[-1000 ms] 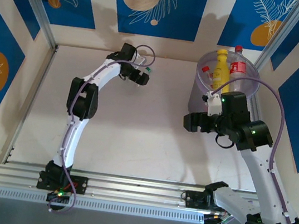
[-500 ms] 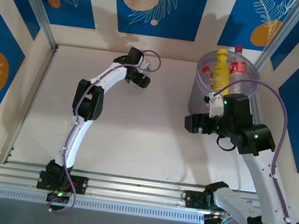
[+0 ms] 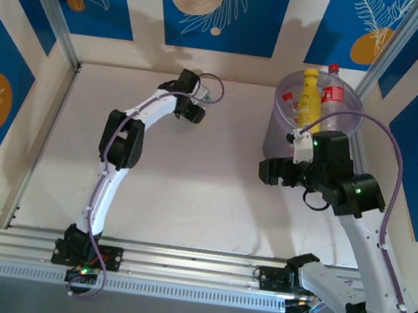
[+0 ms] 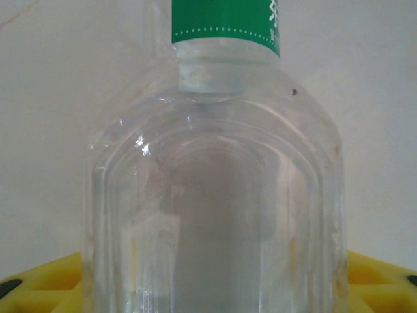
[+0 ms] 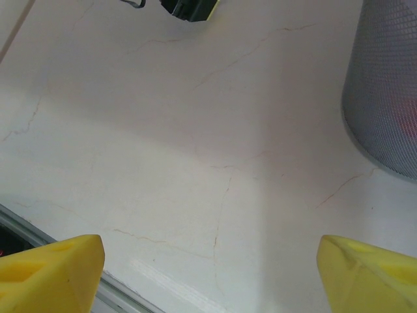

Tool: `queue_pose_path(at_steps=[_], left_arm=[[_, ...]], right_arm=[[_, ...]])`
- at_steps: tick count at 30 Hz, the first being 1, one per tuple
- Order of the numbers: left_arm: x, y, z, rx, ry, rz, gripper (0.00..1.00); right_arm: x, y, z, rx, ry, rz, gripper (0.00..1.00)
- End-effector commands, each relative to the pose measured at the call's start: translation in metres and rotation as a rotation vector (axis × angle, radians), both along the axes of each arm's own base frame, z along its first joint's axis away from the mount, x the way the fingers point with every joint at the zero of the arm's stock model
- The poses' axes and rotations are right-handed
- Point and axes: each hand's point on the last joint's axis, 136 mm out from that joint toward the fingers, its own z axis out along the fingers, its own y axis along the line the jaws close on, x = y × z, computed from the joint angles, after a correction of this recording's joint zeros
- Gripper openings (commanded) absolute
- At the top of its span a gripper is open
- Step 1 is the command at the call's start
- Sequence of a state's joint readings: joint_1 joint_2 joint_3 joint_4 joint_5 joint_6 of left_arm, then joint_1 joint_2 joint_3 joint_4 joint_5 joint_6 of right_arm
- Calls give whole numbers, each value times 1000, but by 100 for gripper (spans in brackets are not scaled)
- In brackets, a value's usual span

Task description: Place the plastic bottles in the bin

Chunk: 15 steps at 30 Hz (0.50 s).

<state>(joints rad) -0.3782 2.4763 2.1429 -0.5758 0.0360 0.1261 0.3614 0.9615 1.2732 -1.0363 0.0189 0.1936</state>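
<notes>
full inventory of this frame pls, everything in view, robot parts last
clear bottle: 1, clear with a green top, between the left gripper's fingers
yellow bottle: 1, yellow, upright in the bin
red-capped bottle: 1, clear, red label and cap, in the bin beside the yellow bottle
bin: 1, translucent pale purple, far right of the table; rest of its contents too unclear to count
table: 1, cream, faintly veined
backdrop panels: blue and cream leaf print, behind and at the sides
rail: 1, aluminium, near edge
left gripper: yellow fingers, far centre, shut on the clear bottle
right gripper: yellow fingers, open, holding nothing, in front of the bin
</notes>
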Motion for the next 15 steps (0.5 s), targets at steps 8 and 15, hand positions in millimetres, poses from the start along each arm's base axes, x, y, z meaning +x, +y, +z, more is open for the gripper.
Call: queue_pose_path(at_steps=[8, 15], left_arm=[[-44, -17, 137, -392, -246, -3, 34], [-118, -28, 165, -734, -215, -36, 17]], right_arm=[[32, 38, 14, 148, -5, -86, 83], [61, 79, 15, 282, -14, -55, 81]])
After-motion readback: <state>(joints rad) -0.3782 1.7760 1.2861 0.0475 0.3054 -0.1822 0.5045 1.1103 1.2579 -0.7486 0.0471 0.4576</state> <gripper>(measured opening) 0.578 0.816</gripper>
